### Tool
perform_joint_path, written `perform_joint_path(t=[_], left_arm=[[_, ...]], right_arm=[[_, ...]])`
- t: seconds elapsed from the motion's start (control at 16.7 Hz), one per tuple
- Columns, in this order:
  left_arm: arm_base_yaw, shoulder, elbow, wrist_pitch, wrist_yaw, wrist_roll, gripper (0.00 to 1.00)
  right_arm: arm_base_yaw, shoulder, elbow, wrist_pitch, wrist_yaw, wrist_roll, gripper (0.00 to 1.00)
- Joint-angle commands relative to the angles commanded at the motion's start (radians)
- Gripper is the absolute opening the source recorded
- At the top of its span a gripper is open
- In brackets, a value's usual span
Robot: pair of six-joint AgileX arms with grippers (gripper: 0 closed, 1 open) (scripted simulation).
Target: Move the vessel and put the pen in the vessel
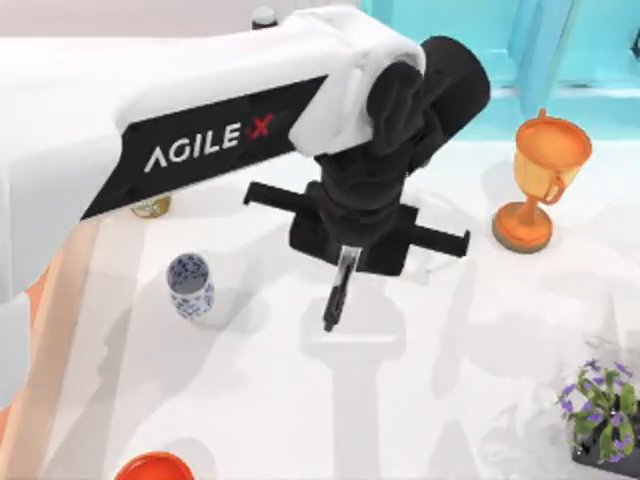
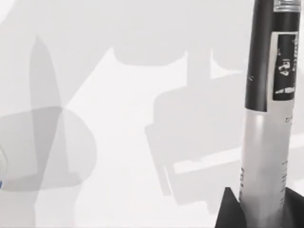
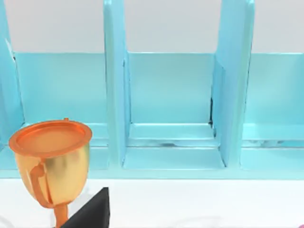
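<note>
The left end effector hangs over the middle of the white bench, clenched on the pen, which sticks out from between its fingers toward the near edge of the bench. In the left wrist view the pen runs out from the end effector as a grey barrel with a black labelled section beyond it, and its shadow falls on the bench surface below. The vessel stands upright on the bench to the left of the left end effector, apart from it, mouth up. An orange trophy goblet stands to the right of that end effector. In the right wrist view the goblet sits just ahead, in front of a light blue shelf unit; whether the right end effector is released or clenched I cannot tell
</note>
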Motion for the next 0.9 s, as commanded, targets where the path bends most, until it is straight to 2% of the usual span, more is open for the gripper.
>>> perform_joint_path(t=[0.18, 0.36, 0.9], left_arm=[[0.002, -0.058, -0.131, 0.174, -0.046, 0.028, 0.00], [0.004, -0.137, -0.301, 0.416, -0.104, 0.067, 0.00], [0.026, -0.462, -0.910, 1.270, -0.279, 0.254, 0.00]], right_arm=[[0.000, 0.000, 0.000, 0.000, 0.000, 0.000, 1.00], [0.000, 0.000, 0.000, 0.000, 0.000, 0.000, 1.00], [0.000, 0.000, 0.000, 0.000, 0.000, 0.000, 1.00]])
